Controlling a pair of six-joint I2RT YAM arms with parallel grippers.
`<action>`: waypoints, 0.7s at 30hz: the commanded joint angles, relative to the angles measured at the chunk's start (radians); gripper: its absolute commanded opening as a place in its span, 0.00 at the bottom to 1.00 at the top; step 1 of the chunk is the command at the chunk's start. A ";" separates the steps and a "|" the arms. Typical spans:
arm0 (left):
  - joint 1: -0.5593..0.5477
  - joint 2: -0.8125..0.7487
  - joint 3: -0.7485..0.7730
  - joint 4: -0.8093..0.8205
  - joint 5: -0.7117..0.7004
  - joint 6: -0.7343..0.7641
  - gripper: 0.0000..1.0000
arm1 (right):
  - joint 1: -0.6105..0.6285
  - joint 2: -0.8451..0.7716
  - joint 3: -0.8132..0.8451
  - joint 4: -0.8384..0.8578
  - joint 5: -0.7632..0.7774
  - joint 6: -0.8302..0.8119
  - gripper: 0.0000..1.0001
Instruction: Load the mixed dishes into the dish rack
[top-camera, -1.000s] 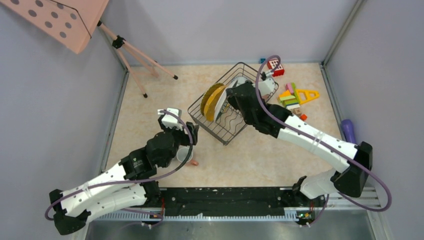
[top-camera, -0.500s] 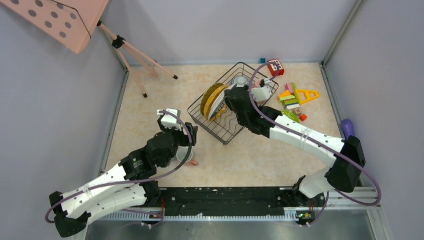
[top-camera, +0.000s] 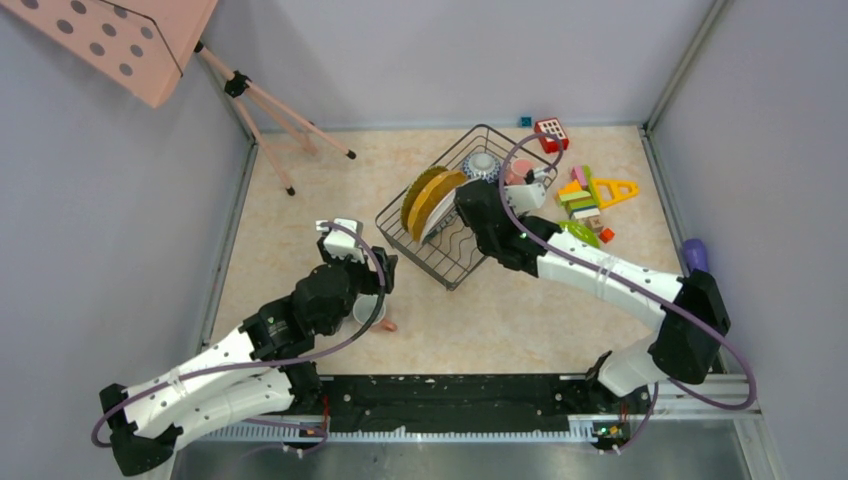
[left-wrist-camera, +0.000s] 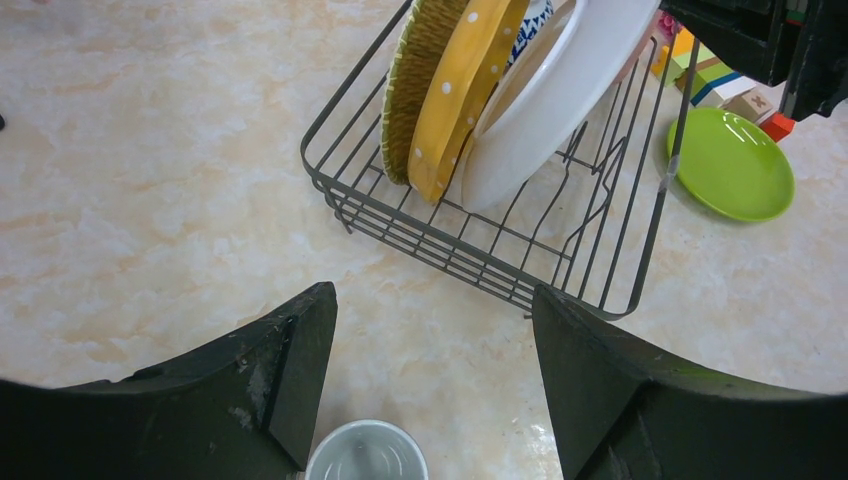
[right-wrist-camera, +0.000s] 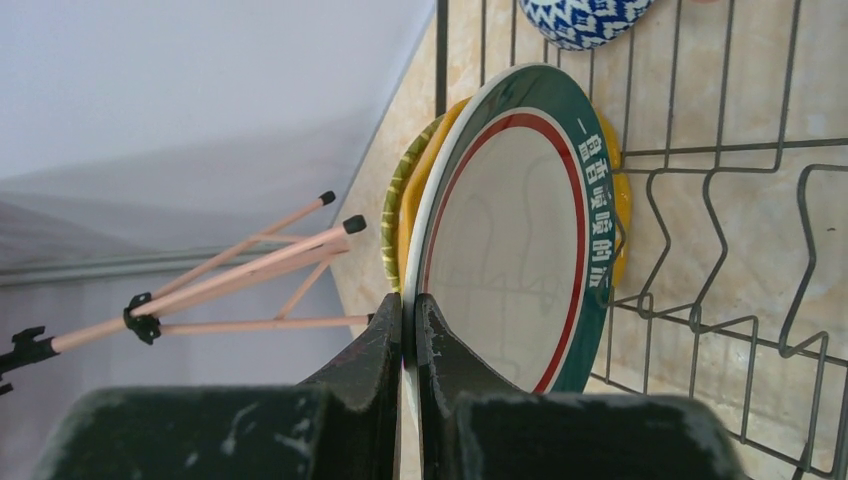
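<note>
The dark wire dish rack (left-wrist-camera: 470, 262) looks like thin coated metal, matt. Inside the rack, the white plate with dark green rim (right-wrist-camera: 510, 260) is glossy and smooth; beside the rack, the round lime-green plate (left-wrist-camera: 730, 165) looks like smooth plastic.

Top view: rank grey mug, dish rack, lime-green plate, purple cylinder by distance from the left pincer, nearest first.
1. grey mug, right at the left pincer
2. dish rack, just right of it
3. lime-green plate, beyond the rack's right side
4. purple cylinder, far right

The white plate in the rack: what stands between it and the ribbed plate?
A yellow dotted plate, on edge between the white plate and ribbed plate; the left wrist view shows it.
</note>
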 joint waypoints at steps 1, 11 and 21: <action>0.008 -0.004 -0.009 0.030 0.017 -0.012 0.76 | -0.032 0.018 -0.012 0.089 -0.019 0.035 0.01; 0.012 0.025 -0.007 0.041 0.067 -0.039 0.76 | -0.064 0.136 0.064 0.166 -0.094 -0.090 0.84; 0.058 0.057 0.002 0.030 0.126 -0.060 0.77 | -0.124 0.181 0.143 0.207 -0.262 -0.218 0.90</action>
